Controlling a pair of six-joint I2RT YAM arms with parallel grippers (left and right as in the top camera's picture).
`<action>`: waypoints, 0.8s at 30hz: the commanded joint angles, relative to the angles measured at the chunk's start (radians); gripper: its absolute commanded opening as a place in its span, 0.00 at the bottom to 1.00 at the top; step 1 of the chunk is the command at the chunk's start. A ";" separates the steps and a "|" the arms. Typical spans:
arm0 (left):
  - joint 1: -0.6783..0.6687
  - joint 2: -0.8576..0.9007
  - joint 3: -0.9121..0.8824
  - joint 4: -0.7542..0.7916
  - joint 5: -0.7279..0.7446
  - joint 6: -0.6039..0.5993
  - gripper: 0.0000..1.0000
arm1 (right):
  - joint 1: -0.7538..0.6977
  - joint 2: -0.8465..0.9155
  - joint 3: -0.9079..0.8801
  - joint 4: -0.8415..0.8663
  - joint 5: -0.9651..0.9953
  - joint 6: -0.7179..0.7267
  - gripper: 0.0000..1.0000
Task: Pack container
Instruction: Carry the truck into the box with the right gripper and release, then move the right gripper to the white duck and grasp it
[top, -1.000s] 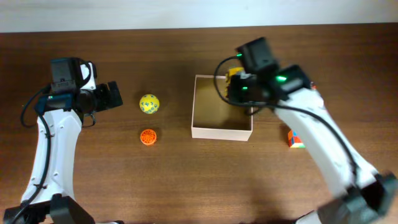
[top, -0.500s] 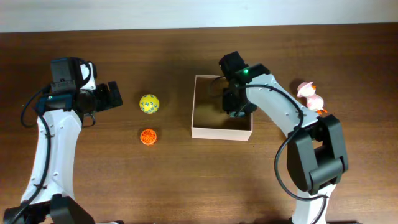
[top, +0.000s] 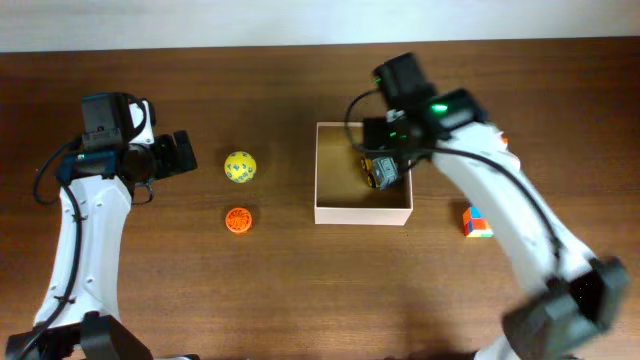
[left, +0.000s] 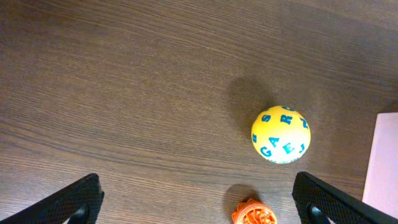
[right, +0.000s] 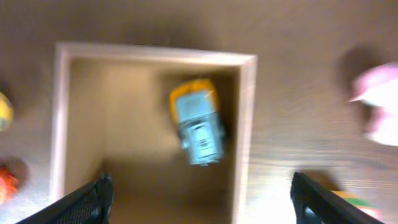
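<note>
The container (top: 362, 214) is a shallow cream-walled box with a tan inside, right of the table's middle. A yellow and grey toy vehicle (top: 380, 172) lies inside it near the right wall. It also shows in the right wrist view (right: 198, 127), inside the container (right: 246, 124). My right gripper (top: 392, 142) hangs open and empty above the container's far right part (right: 208, 205). My left gripper (top: 185, 155) is open and empty at the far left (left: 199, 202). A yellow lettered ball (top: 240, 166) and an orange lattice ball (top: 238, 220) lie between it and the container.
A multicoloured cube (top: 476, 222) lies right of the container. A pink toy (right: 376, 102) lies beyond the container's right wall and is hidden under my right arm in the overhead view. The left wrist view shows the yellow ball (left: 281, 134) and the orange ball (left: 254, 213).
The toy vehicle left my right gripper and now lies in the container. The right gripper opened and pulled up and back. The container slid slightly right.
</note>
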 joint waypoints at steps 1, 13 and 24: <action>0.003 0.007 0.019 0.002 0.010 -0.010 0.99 | -0.105 -0.150 0.039 -0.018 0.114 -0.048 0.86; 0.003 0.007 0.019 0.002 0.010 -0.010 0.99 | -0.488 -0.072 -0.056 -0.018 0.024 -0.190 0.94; 0.003 0.007 0.019 0.002 0.010 -0.010 0.99 | -0.564 0.259 -0.081 0.138 -0.011 -0.488 0.97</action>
